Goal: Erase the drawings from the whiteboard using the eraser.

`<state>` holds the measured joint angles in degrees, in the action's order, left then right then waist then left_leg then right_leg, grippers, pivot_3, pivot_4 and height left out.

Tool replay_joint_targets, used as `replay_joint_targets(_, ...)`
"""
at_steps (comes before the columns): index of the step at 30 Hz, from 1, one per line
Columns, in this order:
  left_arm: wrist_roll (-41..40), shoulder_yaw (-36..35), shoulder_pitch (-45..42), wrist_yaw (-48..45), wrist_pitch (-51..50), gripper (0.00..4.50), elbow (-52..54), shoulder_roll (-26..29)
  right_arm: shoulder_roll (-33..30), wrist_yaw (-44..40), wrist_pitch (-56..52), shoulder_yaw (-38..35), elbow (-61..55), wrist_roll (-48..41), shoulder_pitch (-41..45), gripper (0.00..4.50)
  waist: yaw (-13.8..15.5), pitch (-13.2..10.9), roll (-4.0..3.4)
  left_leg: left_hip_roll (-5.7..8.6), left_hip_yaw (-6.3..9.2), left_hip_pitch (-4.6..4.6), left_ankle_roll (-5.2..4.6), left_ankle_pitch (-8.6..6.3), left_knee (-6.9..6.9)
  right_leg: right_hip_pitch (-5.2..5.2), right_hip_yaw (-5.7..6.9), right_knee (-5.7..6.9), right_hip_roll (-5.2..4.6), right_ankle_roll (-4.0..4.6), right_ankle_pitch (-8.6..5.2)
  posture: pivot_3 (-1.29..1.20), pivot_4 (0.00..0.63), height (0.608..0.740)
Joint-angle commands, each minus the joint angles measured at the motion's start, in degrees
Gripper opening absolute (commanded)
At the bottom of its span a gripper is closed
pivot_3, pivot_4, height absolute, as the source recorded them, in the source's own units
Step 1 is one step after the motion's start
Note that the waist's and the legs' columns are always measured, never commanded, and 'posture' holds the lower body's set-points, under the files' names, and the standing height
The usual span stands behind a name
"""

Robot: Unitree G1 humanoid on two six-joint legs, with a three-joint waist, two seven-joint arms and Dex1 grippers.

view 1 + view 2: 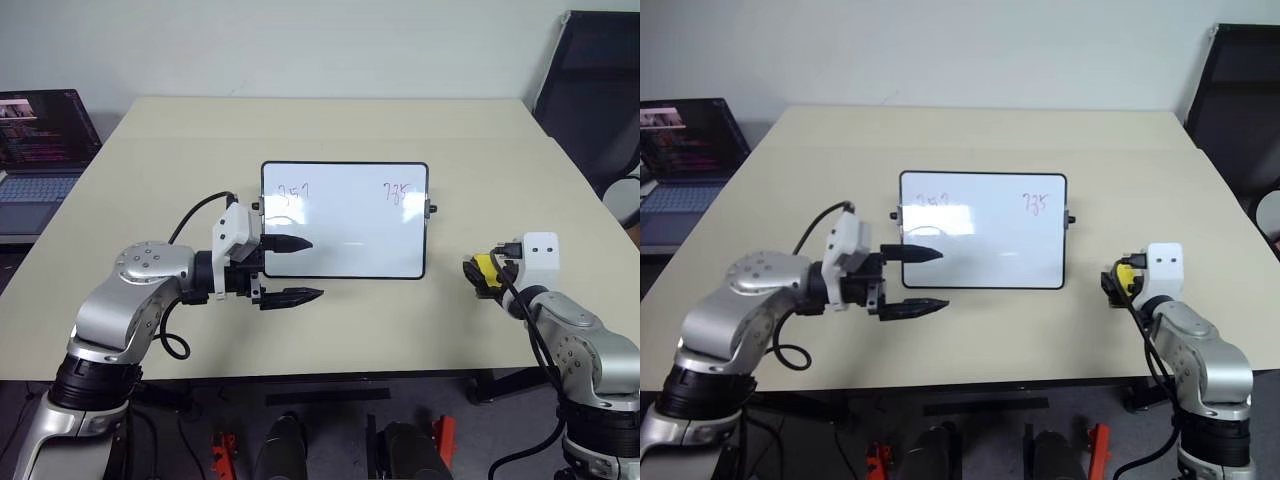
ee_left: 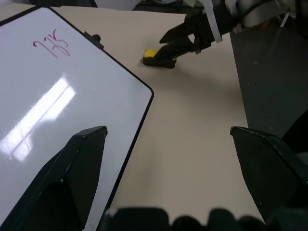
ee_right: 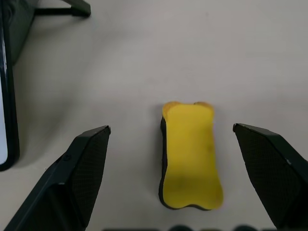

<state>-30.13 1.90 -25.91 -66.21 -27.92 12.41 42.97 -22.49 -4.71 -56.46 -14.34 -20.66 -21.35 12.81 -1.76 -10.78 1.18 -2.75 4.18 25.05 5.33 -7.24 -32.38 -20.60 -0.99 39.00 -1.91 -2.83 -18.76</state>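
Here, one whiteboard (image 1: 345, 220), two drawings (image 1: 293, 193), one eraser (image 3: 190, 154) between open right jaws, left jaws open

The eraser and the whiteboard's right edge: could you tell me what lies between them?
Only bare table; the left eye view shows nothing between the eraser and the whiteboard.

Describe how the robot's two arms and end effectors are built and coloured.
Both arms have rounded silver-grey shells with black joint bands. A white block sits at each wrist, and a loose black cable loops along each arm. The left end effector and right end effector each carry two pointed black fingers, textured on the inner faces.
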Motion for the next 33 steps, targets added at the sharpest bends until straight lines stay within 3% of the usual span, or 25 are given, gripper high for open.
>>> replay_joint_targets(1,0.14,-0.26,-1.02,-0.64,0.96,4.50,-0.30,-0.13,0.12,0.39,2.92,-0.17,1.18,1.99,0.38,4.48,-0.02,0.00,0.00,0.00,0.00,0.00,0.00,0.00,0.00,0.00,0.00,0.00,0.00,0.00,0.00,0.00,0.150,0.740)
replay_joint_targets(22,2.93,-1.89,0.85,1.29,3.60,4.50,-1.54,0.42,2.11,-0.99,12.22,1.98,13.54,7.25,5.77,4.48,-0.06,-0.01,-0.02,-0.03,0.00,-0.01,-0.01,0.01,0.00,0.01,-0.01,0.06,0.05,0.00,0.02,0.00,0.150,0.740)
replay_joint_targets(25,3.06,-1.90,0.89,1.38,3.70,4.50,-1.66,0.30,2.63,-0.58,12.52,1.20,13.94,7.11,5.90,3.88,-0.06,-0.01,-0.02,-0.03,0.00,-0.02,-0.01,0.01,0.00,0.00,-0.01,0.08,0.05,0.00,0.02,0.00,0.150,0.740)
replay_joint_targets(31,3.42,-1.68,0.95,1.58,4.14,4.50,-1.88,0.08,3.28,-0.06,12.92,0.40,14.25,6.80,6.28,1.63,-0.06,-0.01,-0.02,-0.03,0.00,-0.02,-0.01,0.01,-0.01,0.01,-0.01,0.08,0.06,0.00,0.02,0.00,0.150,0.740)
replay_joint_targets(33,3.43,-1.66,1.09,1.72,4.26,4.50,-1.80,0.02,3.40,-0.06,12.71,0.19,13.89,6.46,6.31,1.23,-0.06,-0.01,-0.02,-0.03,0.00,-0.02,-0.01,0.01,-0.01,0.01,-0.01,0.08,0.06,0.00,0.02,0.00,0.150,0.740)
